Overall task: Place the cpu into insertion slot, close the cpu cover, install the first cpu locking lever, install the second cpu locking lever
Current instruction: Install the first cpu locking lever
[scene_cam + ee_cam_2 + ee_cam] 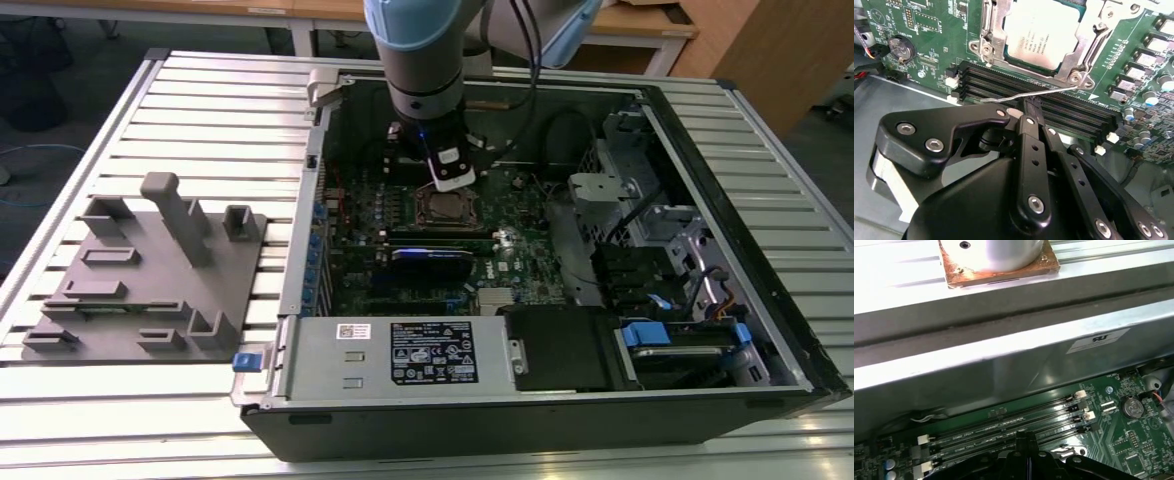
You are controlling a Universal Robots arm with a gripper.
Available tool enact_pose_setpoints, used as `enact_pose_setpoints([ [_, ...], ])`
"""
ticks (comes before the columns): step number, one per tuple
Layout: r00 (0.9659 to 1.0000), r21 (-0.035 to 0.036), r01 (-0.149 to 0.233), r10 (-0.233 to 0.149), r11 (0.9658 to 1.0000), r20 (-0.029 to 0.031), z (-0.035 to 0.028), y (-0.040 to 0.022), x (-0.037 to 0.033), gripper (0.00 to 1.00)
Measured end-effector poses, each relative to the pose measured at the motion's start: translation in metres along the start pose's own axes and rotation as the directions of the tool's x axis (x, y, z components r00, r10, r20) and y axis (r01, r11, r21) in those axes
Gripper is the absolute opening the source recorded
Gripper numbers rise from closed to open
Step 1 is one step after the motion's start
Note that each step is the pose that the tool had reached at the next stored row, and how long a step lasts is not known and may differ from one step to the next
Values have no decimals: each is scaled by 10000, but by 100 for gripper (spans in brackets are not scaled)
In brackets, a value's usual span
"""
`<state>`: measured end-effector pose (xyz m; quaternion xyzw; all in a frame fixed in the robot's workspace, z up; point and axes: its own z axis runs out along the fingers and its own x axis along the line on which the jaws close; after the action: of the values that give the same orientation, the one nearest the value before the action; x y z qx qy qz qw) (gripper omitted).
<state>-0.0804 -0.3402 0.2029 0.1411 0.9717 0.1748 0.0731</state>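
Second wrist view, jaws closed together, holding nothing, tips at the locking lever (1054, 90), just beside the cpu (1041, 35).

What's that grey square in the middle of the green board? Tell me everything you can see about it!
That is the cpu, a flat square chip with a dull grey metal top and faint print. It lies level in its socket, and the silvery cpu cover frames it, so its top shows through the window. The green board surrounds it. The claw is off to one side by the black memory slots, not touching it.
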Motion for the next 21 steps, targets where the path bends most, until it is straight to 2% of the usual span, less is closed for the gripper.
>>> enact_pose_setpoints([
  [9,10000,-35,-6,6,10000,-9,-79,30,-7,11],
  [21,10000,-38,-10,10,10000,-7,-79,-4,-52,11],
])
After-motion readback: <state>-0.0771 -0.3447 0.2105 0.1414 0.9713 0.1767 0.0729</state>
